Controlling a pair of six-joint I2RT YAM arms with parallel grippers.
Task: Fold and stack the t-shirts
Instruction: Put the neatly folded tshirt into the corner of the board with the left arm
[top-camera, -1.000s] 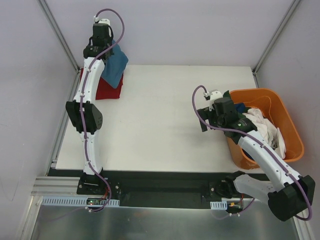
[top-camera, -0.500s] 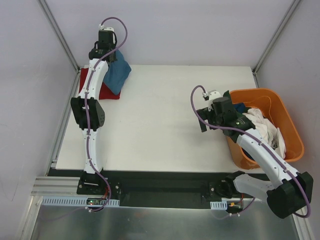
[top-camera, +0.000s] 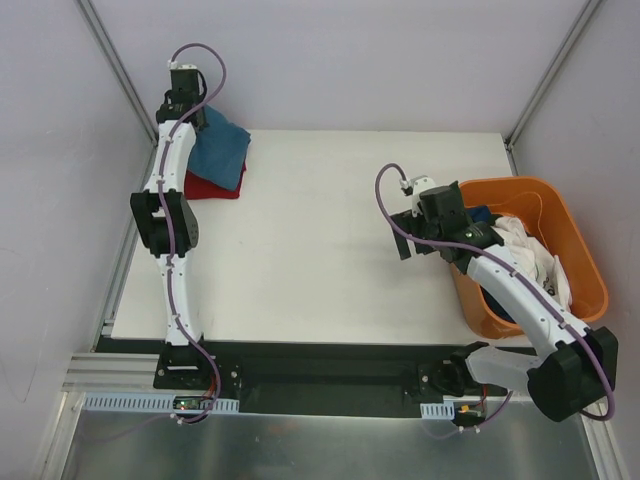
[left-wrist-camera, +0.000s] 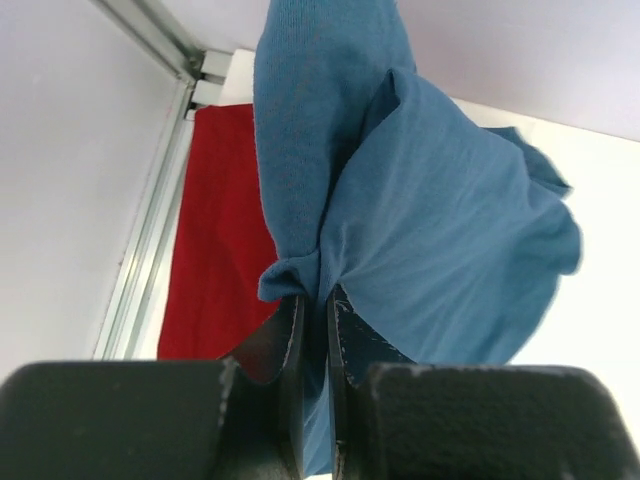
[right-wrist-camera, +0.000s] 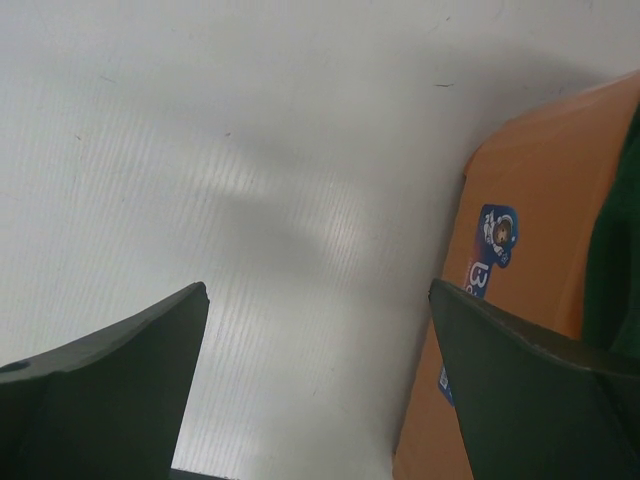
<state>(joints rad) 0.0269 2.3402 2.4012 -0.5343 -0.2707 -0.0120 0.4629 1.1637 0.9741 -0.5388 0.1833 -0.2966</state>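
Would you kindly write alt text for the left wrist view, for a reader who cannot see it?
The left gripper is shut on a bunched fold of a teal-blue t-shirt, which fills most of the view. Behind it a red t-shirt lies flat on the white table, beside the metal frame.

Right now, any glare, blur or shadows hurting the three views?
Top external: even light, sharp, only soft shadows. Left wrist: the teal-blue t-shirt smears at its right edge; the left gripper is dark. Right wrist: a bright sheen and grey shadow on the table; the right gripper is dark, soft-edged.
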